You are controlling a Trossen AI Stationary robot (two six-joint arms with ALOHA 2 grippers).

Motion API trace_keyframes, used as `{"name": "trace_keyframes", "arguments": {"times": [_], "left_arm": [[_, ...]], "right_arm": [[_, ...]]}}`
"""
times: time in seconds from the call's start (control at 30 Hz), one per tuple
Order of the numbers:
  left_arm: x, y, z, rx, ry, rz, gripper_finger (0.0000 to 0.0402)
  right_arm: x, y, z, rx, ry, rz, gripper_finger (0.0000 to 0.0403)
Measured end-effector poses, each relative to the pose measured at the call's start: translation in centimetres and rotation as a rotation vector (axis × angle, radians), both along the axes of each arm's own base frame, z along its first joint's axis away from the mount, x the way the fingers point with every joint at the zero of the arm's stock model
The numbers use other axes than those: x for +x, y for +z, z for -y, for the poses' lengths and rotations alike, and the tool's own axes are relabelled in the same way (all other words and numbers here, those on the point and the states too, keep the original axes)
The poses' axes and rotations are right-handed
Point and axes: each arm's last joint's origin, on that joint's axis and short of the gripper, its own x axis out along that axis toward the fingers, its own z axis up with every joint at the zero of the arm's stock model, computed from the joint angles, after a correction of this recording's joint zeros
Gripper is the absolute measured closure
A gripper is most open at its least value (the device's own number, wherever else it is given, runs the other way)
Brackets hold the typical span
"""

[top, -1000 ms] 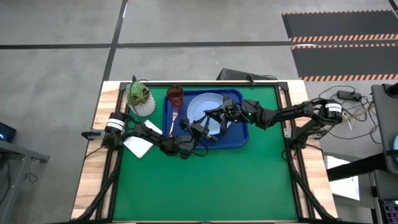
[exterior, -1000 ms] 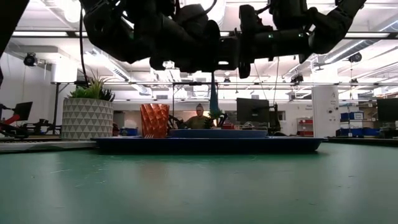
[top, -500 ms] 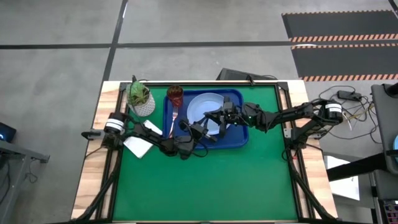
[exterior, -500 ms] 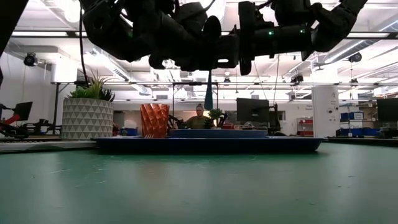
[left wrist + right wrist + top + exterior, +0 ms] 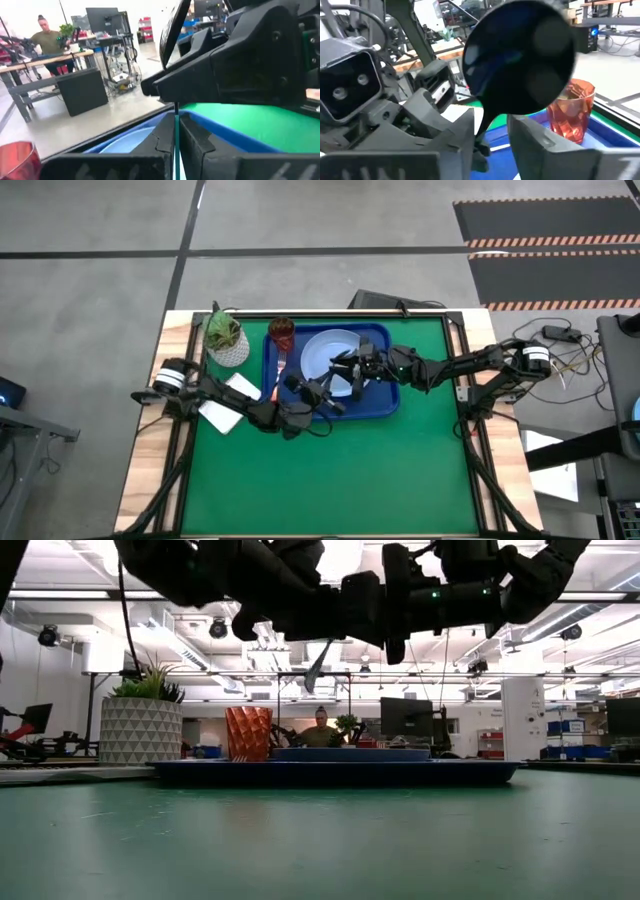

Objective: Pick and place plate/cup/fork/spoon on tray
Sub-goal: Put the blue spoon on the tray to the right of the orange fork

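Observation:
The spoon (image 5: 520, 55) is up in the air over the blue tray (image 5: 385, 405), between both grippers, and shows aslant in the low view (image 5: 318, 665). My left gripper (image 5: 176, 125) is shut on its light-blue handle. My right gripper (image 5: 491, 125) is open, with a finger on either side of the stem and the dark bowl close to its camera. The light-blue plate (image 5: 322, 350), the dark-red cup (image 5: 282, 332) and the orange-handled fork (image 5: 279, 370) rest in the tray. My left gripper pinches the spoon's thin light-blue handle (image 5: 176, 112) between its two fingers; the handle shows edge-on in the narrow gap. The spoon is lifted clear of the tray and tilted, with its dark bowl (image 5: 172, 30) rising beyond my right gripper.
A white pot with a green plant (image 5: 225, 340) stands at the far left beside the tray. A white sheet (image 5: 228, 408) lies under my left arm. The green mat (image 5: 330, 480) is bare on the near side. A person sits in the room beyond (image 5: 320, 730).
The spoon hung upright below the grippers; it has now tipped aslant and gone a little toward the table's left. My left arm has drawn back toward the table's left. My right arm has kept about still.

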Motion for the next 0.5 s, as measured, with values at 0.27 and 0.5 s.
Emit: {"name": "trace_keyframes", "arguments": {"times": [0.27,0.5], "left_arm": [[-1.2,0.5,-0.3,-0.176,-0.076,0.009,0.0401],[-2.8,0.6,-0.7,-0.322,-0.07,0.004,0.0401]], "right_arm": [[-0.4,0.6,0.1,-0.016,-0.004,-0.009,0.025],[-1.6,1.7,0.3,-0.048,-0.015,-0.062,0.0234]]}}
